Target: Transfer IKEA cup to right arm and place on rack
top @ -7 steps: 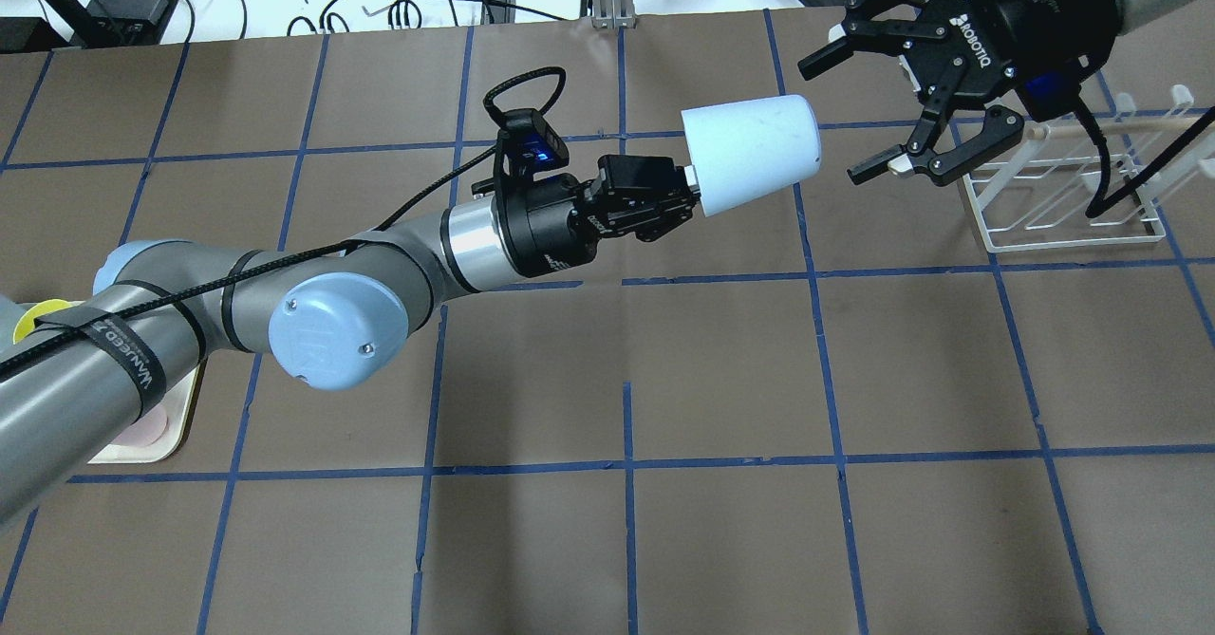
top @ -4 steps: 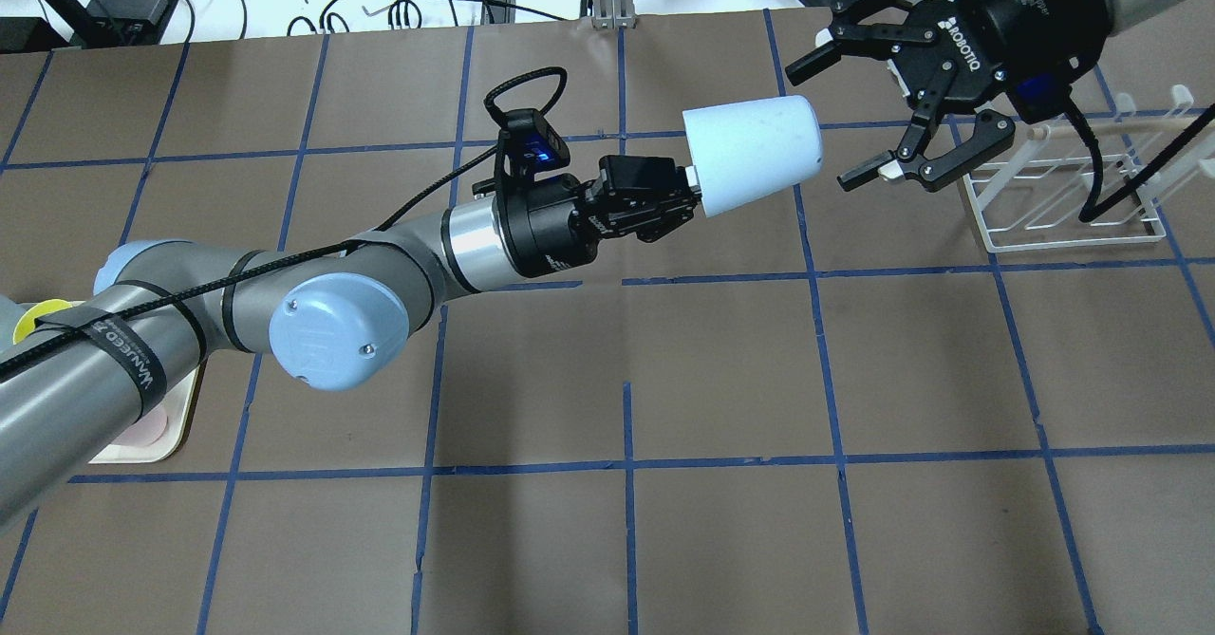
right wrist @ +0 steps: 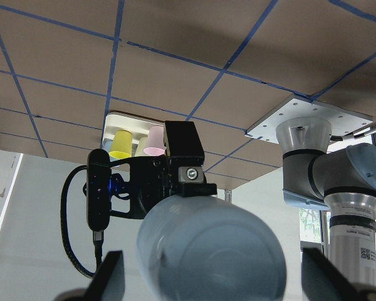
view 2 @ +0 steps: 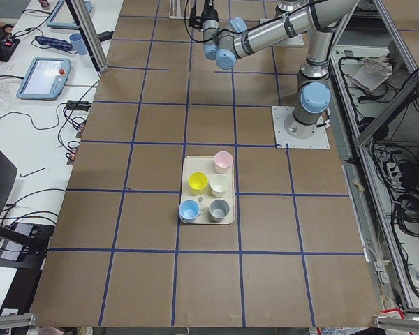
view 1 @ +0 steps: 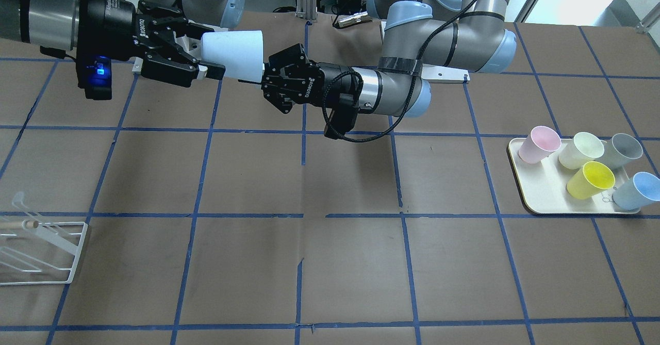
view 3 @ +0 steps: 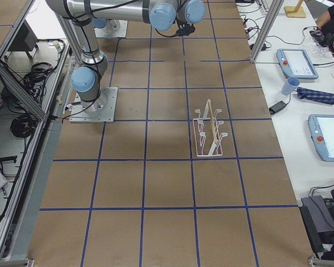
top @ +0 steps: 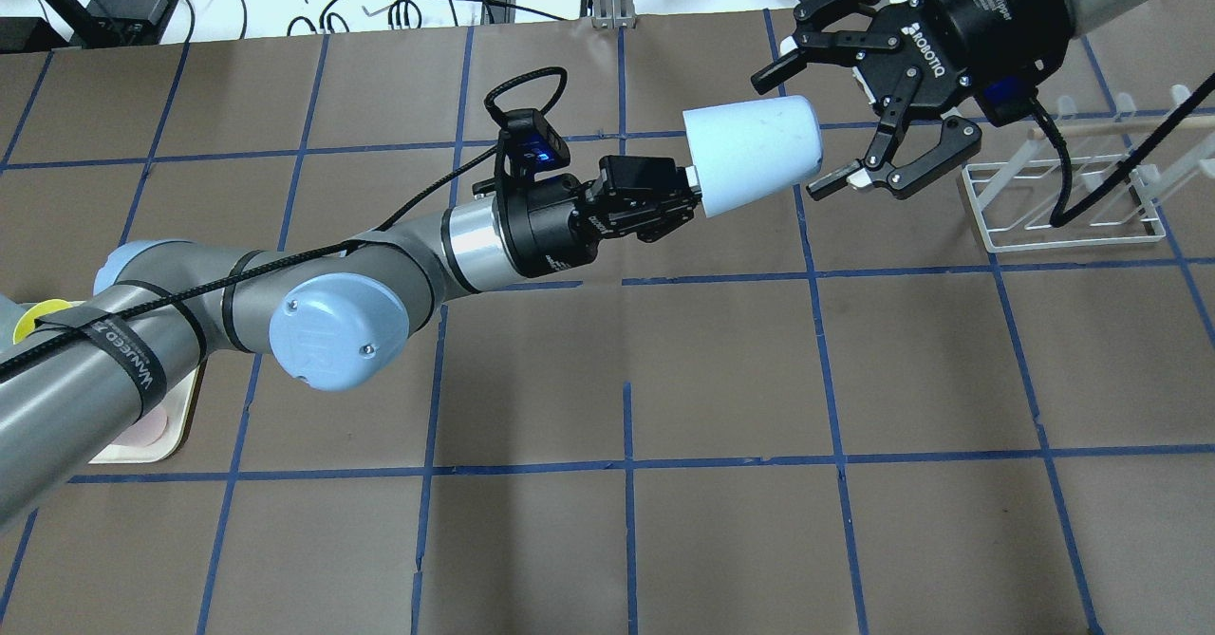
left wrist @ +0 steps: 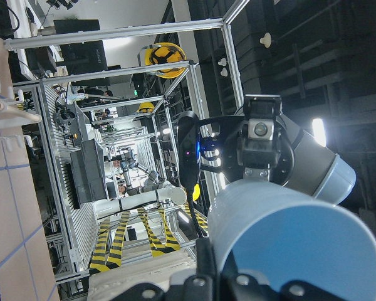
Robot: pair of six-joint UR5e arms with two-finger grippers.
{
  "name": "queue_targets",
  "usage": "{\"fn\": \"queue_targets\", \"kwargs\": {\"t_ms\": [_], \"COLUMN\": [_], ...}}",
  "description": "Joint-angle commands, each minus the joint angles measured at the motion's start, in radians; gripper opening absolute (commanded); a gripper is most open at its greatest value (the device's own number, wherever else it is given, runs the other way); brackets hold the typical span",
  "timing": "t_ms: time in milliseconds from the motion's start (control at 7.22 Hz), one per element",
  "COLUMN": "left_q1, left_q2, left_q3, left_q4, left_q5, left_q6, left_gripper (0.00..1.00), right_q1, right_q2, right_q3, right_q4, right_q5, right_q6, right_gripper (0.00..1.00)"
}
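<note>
The IKEA cup (top: 755, 153), pale sky-blue, is held on its side in the air over the table; it also shows in the front view (view 1: 232, 48). My left gripper (top: 693, 194) is shut on its rim, open end towards that arm. My right gripper (top: 788, 132) is open, one finger above and one below the cup's closed base end, not touching it. In the right wrist view the cup's base (right wrist: 213, 251) sits between the spread fingers (right wrist: 109, 276). The white wire rack (top: 1063, 208) stands on the table behind the right gripper.
A cream tray (view 1: 541, 200) on the robot's left side holds pink, pale yellow, grey, yellow and blue cups. The rack also shows at the front view's lower left (view 1: 41, 252). Cables and tablets lie beyond the table's far edge.
My right gripper has moved left towards the cup, staying open; its fingers now stand on either side of the cup's base end. The left arm and cup have not moved.
</note>
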Motion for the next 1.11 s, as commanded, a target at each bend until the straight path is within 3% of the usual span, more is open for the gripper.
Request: {"fn": "queue_targets", "kwargs": {"t_ms": [0,693,831,970], "left_q1": [0.0,0.0,0.0,0.0], "left_q2": [0.0,0.003,0.002,0.005], "left_q3": [0.0,0.0,0.0,0.0], "left_q4": [0.0,0.002,0.0,0.005], "left_q5": [0.002,0.002,0.002,0.002], "left_q6": [0.0,0.0,-0.006,-0.04], "left_gripper": [0.0,0.0,0.11,0.43], "right_q1": [0.008,0.006,0.006,0.005], "right_q2": [0.001,0.01,0.009,0.009], "right_q3": [-0.01,-0.013,-0.014,-0.016], "right_q4": [0.002,-0.001,-0.003,-0.003], "right_q5": [0.009,0.011,0.012,0.011], "right_q6": [-0.001,-0.001,0.003,-0.001], "right_gripper": [1.0,0.7,0.66,0.63]}}
